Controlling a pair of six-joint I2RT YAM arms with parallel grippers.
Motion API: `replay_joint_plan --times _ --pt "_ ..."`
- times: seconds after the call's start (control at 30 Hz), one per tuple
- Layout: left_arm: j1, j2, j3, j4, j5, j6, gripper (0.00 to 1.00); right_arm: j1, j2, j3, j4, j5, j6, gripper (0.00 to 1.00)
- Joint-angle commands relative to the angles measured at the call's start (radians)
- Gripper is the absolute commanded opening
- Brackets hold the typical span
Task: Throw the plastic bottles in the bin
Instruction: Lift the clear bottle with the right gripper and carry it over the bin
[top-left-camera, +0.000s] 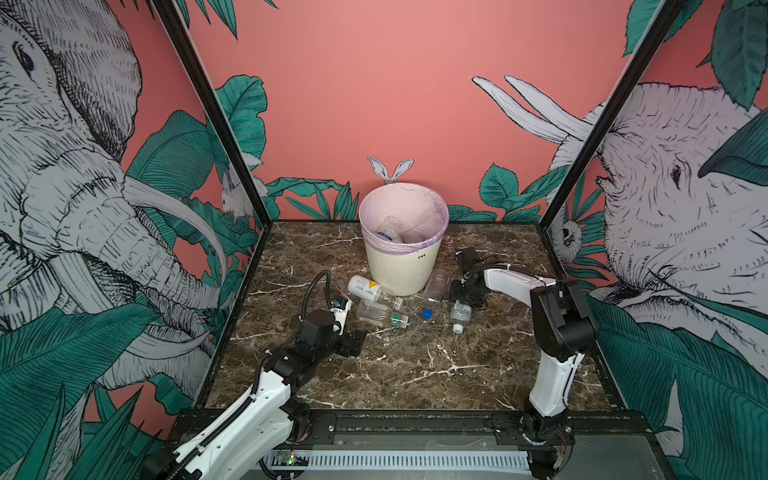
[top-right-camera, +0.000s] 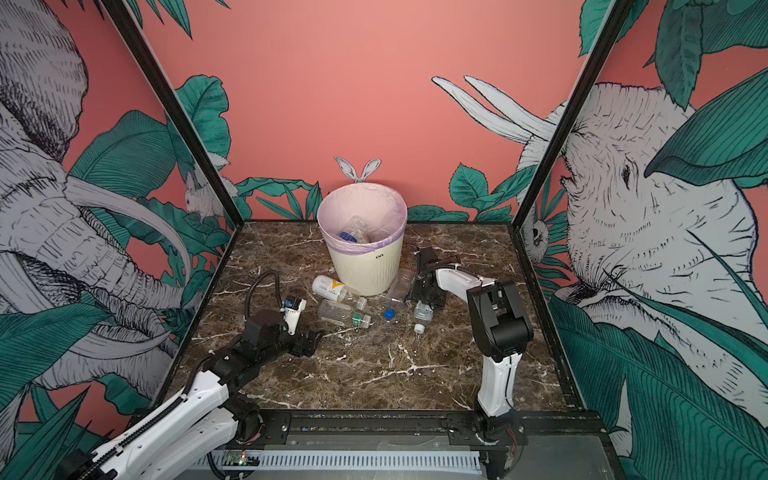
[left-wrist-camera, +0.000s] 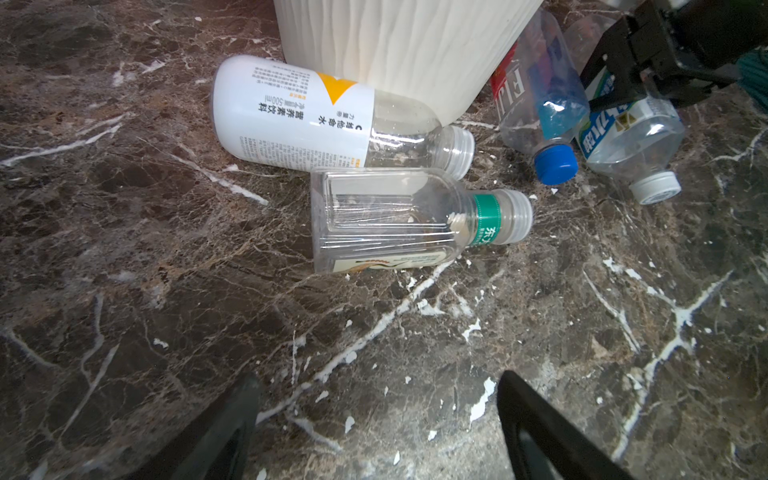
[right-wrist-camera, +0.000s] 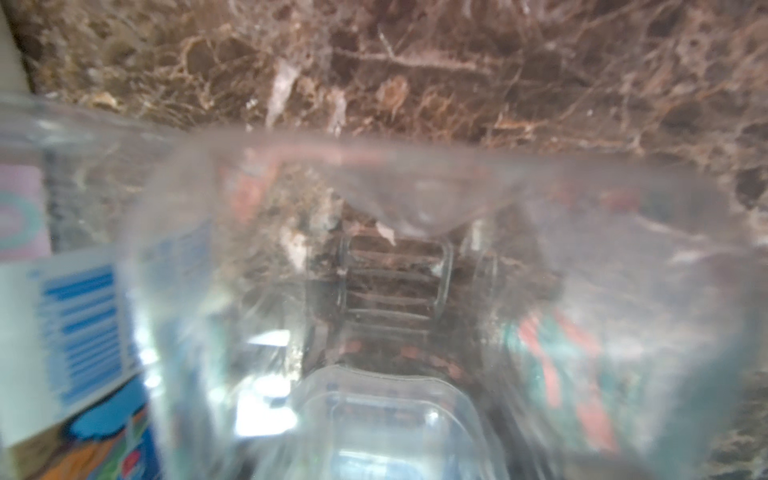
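The cream ribbed bin (top-left-camera: 401, 270) with a lilac liner stands at the back middle, with clear bottles (top-left-camera: 390, 230) inside it. Several plastic bottles lie at its foot: a white one with a yellow mark (left-wrist-camera: 291, 116), a clear one with a green neck band (left-wrist-camera: 395, 216), a blue-capped one (left-wrist-camera: 536, 104) and a white-capped one (left-wrist-camera: 627, 141). My right gripper (top-left-camera: 465, 297) reaches down at the base end of the white-capped bottle (top-left-camera: 460, 316), closed around it. That clear body fills the right wrist view and hides the jaws. My left gripper (left-wrist-camera: 376, 376) is open and empty, short of the green-banded bottle.
The dark marble table (top-left-camera: 395, 374) is boxed in by printed walls on three sides and black corner posts (top-left-camera: 232, 137). A black rail (top-left-camera: 415, 419) runs along the front edge. The bottles lie close together against the bin's front.
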Motion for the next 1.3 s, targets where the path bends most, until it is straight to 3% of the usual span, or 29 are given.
replay_joint_plan --times 0.0,0.53,0.9,1.27 --pt "-0.005 -0.005 -0.012 0.006 -0.008 0.001 0.91 -0.005 0.012 -0.06 -0.031 -0.016 -0.034 0.34" --pt "-0.005 0.004 -0.009 0.006 -0.009 0.001 0.9 0.019 -0.293 -0.326 0.144 -0.015 -0.114 0.23" --pt "-0.007 0.001 -0.01 0.007 -0.008 0.001 0.9 0.084 -0.671 -0.555 0.297 0.019 -0.149 0.19" --pt "-0.007 0.004 -0.008 0.006 -0.006 0.001 0.9 0.24 -1.054 -0.635 0.284 0.2 -0.199 0.19"
